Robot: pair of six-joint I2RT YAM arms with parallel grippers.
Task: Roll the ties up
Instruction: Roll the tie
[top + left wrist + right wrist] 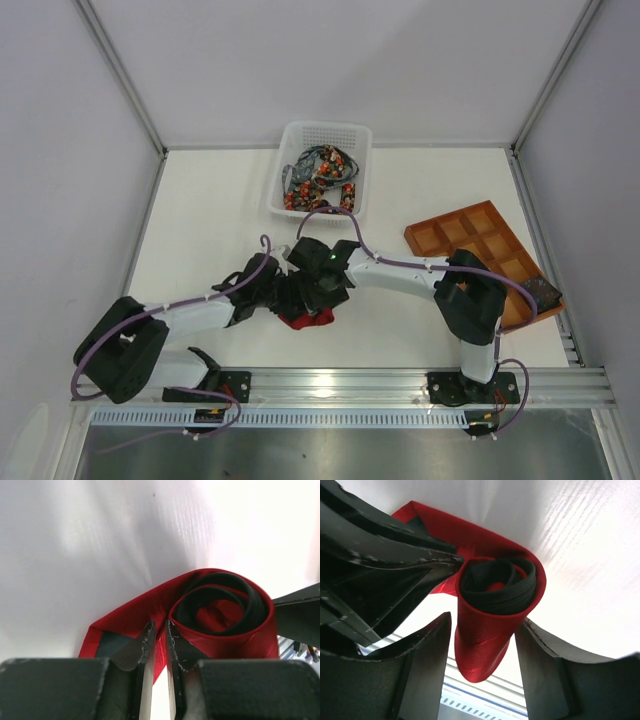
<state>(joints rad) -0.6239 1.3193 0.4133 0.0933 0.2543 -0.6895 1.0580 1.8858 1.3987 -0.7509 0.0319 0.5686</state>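
One white table (220, 200) carries a white basket (290, 140) of loose ties (320, 180) at the back, an orange-brown tray (470, 225) to the right, and at front centre the red tie (220, 610), coiled into a roll between both grippers. On inspection the right gripper (484, 622) stands wide, jaws astride the roll with a gap on one side, while the left gripper (160, 632) is narrow, nipping the tail fabric beside the coil. Risk: with only the tail pinched, the coil may spring loose or topple, and any pull from the left arm would unwind it.

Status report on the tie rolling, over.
Left gripper pinching tail of plain deep red fabric necktie. Right gripper open, straddling its roll. No obstruction seen.
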